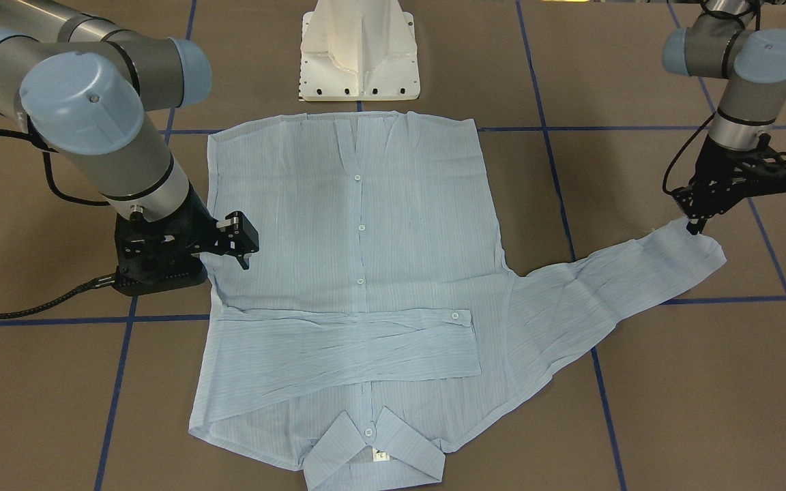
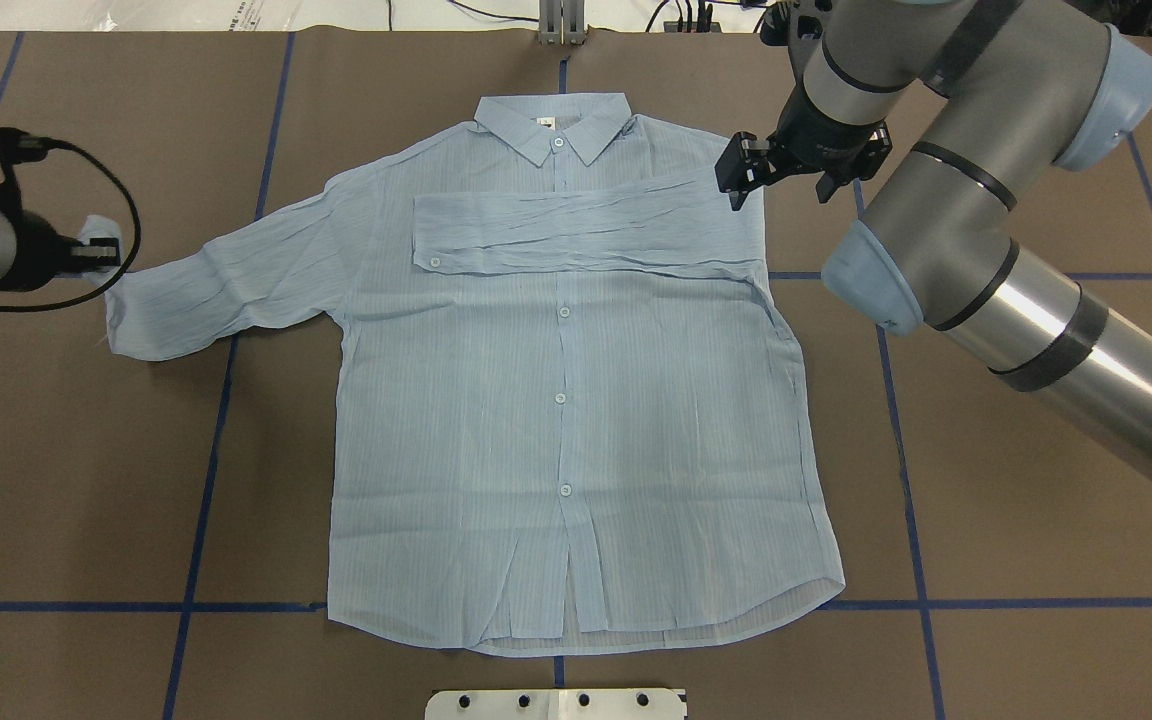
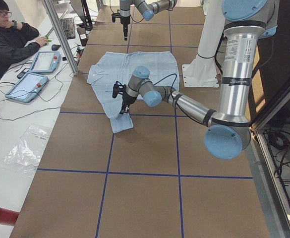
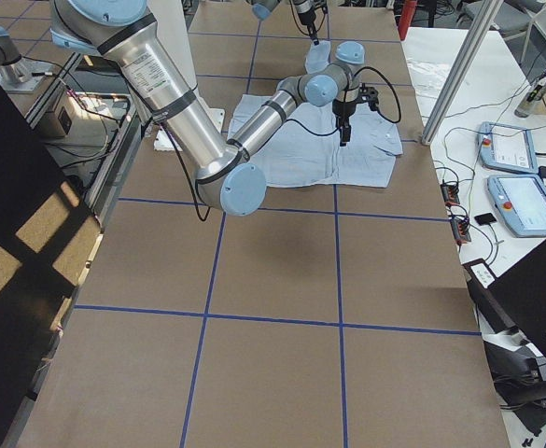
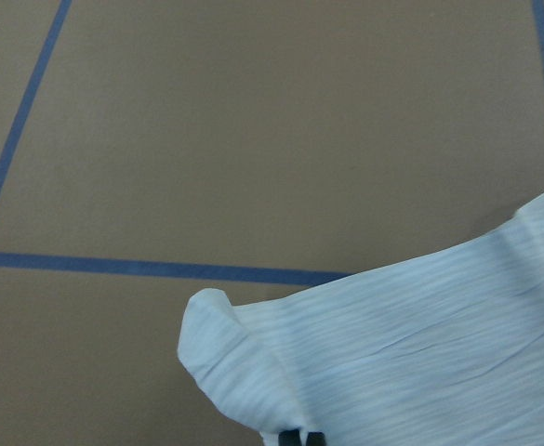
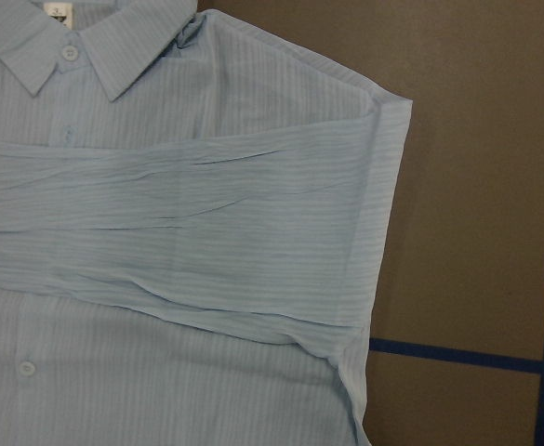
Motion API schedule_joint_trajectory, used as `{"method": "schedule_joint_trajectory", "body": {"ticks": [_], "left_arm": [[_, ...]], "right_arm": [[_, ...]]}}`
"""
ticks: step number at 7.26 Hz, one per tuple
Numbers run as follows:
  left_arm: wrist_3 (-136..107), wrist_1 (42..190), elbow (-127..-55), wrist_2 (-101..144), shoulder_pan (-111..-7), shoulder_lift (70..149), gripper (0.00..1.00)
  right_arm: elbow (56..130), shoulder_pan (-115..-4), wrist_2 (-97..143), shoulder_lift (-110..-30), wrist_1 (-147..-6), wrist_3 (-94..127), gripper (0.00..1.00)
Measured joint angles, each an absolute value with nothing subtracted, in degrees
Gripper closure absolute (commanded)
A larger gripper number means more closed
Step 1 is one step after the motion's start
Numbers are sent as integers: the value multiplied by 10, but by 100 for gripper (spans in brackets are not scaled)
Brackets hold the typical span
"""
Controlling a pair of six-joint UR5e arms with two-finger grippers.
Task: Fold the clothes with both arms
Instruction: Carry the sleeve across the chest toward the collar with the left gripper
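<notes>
One shirt (image 2: pixel 576 420) lies flat, buttons up, on the table (image 2: pixel 1036 600); one sleeve (image 2: pixel 576 235) is folded across the chest, the other sleeve (image 2: pixel 226 290) outstretched; two grippers; left gripper (image 1: pixel 694 228) is pinched on the outstretched cuff (image 5: pixel 225 344), whose curled corner shows clearly only in the left wrist view; right gripper (image 2: pixel 781 190) has fingers spread, above the shirt's folded shoulder.

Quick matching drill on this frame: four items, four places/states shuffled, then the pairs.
Column 1
1. collar
2. folded sleeve
3. outstretched sleeve
4. right gripper

Column 2
a. open, holding nothing, by the side edge of the shirt
b. at the shirt's end farthest from the white pedestal
c. lying flat across the chest, just below the collar
d. cuff pinched by the left gripper

Pairs: 1-b, 2-c, 3-d, 4-a
</notes>
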State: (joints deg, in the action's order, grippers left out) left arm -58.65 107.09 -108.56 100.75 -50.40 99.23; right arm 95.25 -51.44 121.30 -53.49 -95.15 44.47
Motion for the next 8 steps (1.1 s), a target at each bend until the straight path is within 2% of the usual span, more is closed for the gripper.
{"method": "schedule_joint_trajectory", "body": {"ticks": [1, 3, 5, 6, 8], "left_arm": [[-609, 999, -1072, 1011, -502, 1080, 100], [-700, 951, -988, 1043, -488, 1243, 100], [-835, 1067, -843, 1083, -471, 1381, 100], [-894, 1148, -774, 1096, -458, 1426, 100], [-941, 1219, -715, 1105, -430, 1464, 100]], "right_arm": [[959, -519, 1213, -549, -951, 436, 0], [971, -526, 1214, -572, -949, 412, 0], [977, -531, 1213, -587, -945, 403, 0], [978, -532, 1213, -589, -945, 402, 0], [978, -534, 1212, -593, -945, 401, 0]]}}
